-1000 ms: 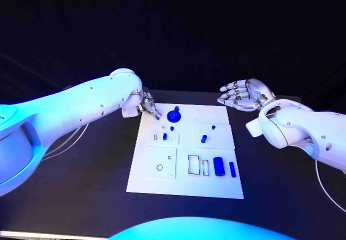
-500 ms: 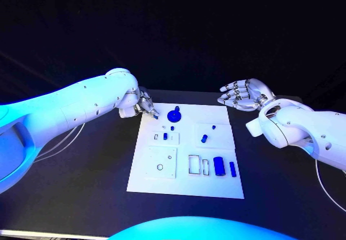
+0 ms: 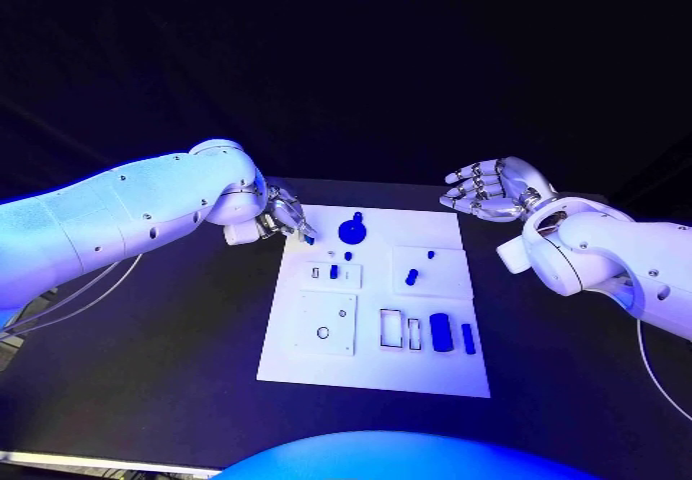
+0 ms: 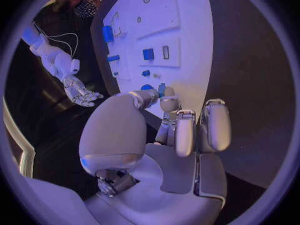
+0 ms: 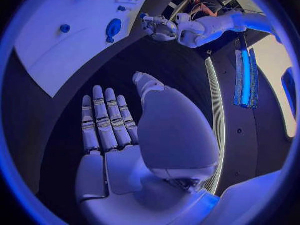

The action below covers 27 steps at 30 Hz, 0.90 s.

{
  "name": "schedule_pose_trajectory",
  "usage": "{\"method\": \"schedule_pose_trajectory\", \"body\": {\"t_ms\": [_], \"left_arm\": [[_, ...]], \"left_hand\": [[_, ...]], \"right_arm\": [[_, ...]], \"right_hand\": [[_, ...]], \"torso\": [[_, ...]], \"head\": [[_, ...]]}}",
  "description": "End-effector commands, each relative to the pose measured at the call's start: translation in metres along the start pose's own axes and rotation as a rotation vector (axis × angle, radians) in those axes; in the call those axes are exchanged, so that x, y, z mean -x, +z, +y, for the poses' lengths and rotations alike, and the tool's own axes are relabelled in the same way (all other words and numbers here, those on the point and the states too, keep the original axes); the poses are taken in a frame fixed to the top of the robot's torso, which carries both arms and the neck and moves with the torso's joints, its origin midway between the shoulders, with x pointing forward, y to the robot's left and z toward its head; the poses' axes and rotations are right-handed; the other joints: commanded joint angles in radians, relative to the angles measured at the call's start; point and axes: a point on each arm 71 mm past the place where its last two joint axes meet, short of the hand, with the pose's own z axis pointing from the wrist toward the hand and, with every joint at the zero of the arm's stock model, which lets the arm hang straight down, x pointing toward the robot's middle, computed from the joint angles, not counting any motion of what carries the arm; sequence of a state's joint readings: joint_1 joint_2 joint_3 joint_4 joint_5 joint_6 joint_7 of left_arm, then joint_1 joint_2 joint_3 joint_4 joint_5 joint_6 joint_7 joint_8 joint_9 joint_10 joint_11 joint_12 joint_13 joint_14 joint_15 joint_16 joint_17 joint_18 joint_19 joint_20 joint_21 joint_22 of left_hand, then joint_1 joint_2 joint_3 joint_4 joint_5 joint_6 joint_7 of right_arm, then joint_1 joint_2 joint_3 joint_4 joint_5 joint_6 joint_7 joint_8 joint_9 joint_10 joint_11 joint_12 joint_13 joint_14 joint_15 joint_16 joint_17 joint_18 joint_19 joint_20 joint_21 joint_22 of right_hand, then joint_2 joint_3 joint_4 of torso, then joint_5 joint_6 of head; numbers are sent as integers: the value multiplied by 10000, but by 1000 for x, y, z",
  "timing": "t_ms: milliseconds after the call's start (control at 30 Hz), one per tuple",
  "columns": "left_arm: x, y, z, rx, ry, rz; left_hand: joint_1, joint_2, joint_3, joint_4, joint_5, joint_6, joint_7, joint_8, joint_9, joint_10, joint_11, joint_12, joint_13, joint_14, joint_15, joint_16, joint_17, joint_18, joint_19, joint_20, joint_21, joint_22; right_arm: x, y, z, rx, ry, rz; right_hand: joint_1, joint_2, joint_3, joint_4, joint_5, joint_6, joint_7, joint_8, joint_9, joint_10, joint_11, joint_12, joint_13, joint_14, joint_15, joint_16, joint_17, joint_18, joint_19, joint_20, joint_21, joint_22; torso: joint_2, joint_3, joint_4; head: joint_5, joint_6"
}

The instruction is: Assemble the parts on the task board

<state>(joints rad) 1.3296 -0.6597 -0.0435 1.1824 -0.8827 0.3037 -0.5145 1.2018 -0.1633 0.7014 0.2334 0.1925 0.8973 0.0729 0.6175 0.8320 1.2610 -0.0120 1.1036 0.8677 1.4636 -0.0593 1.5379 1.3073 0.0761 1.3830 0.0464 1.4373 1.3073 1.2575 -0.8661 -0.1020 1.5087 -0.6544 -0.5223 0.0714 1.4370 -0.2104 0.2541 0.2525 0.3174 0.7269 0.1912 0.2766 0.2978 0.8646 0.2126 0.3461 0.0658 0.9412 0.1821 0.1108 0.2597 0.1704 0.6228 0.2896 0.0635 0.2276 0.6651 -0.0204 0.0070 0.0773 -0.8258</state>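
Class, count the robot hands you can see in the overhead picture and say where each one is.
2. The left hand is at the white board's far left corner; the right hand hovers past its far right corner.

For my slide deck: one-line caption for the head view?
Left hand pinches a small blue part at the task board corner; right hand hovers open beyond it.

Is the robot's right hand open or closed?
Open. The right hand holds nothing, and its fingers lie gently curled and close together, off the task board.
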Motion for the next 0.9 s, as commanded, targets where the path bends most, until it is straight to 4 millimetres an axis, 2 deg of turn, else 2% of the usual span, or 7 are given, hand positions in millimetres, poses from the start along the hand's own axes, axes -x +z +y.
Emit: {"method": "schedule_pose_trajectory", "body": {"t_ms": [33,233,367,667,900], "left_arm": [[-3,-5,-4,-217,-186,-526],[-16,-14,-3,-446,37,-1124],[-28,-17,-2,-543,317,-1410],[-55,-13,3,-577,828,-1519],[-64,-10,5,-542,1029,-1449]], "left_hand": [[-151,-10,1747,-1649,65,143,-120,57,41,116,-14,47,23,902,-81,28,2072,-152,97,3,62,73],[-511,-64,2085,-1926,215,220,-160,142,124,232,-53,100,59,912,-115,37,2087,-188,220,-31,151,239],[-573,-71,2138,-1971,256,234,-167,160,138,258,-61,120,79,910,-121,32,2077,-192,235,-37,162,260],[-696,-85,2254,-2073,317,267,-187,199,165,329,-80,180,146,915,-136,38,2086,-209,289,-51,202,336],[-711,-85,2272,-2089,320,271,-190,204,168,342,-84,192,160,915,-139,37,2084,-212,300,-53,209,351]], "right_arm": [[-1,-1,0,35,-1,172],[-1,-2,-1,-2,-5,178],[0,-2,-2,-17,-6,182],[0,-3,-3,-28,-6,187],[-1,-3,-3,-29,-4,193]], "right_hand": [[22,92,-47,-12,60,36,869,-23,-17,40,43,-37,-17,-84,15,-40,-16,-13,-84,14,-52,-14],[26,94,-48,-13,77,38,869,-22,-20,43,43,-38,-17,-88,16,-45,-24,-14,-99,14,-53,-23],[26,94,-48,-13,77,38,869,-22,-20,43,43,-38,-17,-88,16,-45,-24,-14,-99,14,-53,-23],[31,97,-49,-15,100,42,869,-22,-23,45,44,-39,-17,-91,16,-49,-33,-16,-102,14,-51,-29],[35,99,-49,-16,125,45,869,-21,-27,49,43,-40,-17,-92,17,-53,-43,-16,-115,14,-50,-39]], "torso": [[-19,-8,33],[-31,-5,43],[-26,-6,48],[-18,-10,21],[-13,-2,14]], "head": [[10,-32],[37,-82],[59,-115],[106,-148],[100,-186]]}}
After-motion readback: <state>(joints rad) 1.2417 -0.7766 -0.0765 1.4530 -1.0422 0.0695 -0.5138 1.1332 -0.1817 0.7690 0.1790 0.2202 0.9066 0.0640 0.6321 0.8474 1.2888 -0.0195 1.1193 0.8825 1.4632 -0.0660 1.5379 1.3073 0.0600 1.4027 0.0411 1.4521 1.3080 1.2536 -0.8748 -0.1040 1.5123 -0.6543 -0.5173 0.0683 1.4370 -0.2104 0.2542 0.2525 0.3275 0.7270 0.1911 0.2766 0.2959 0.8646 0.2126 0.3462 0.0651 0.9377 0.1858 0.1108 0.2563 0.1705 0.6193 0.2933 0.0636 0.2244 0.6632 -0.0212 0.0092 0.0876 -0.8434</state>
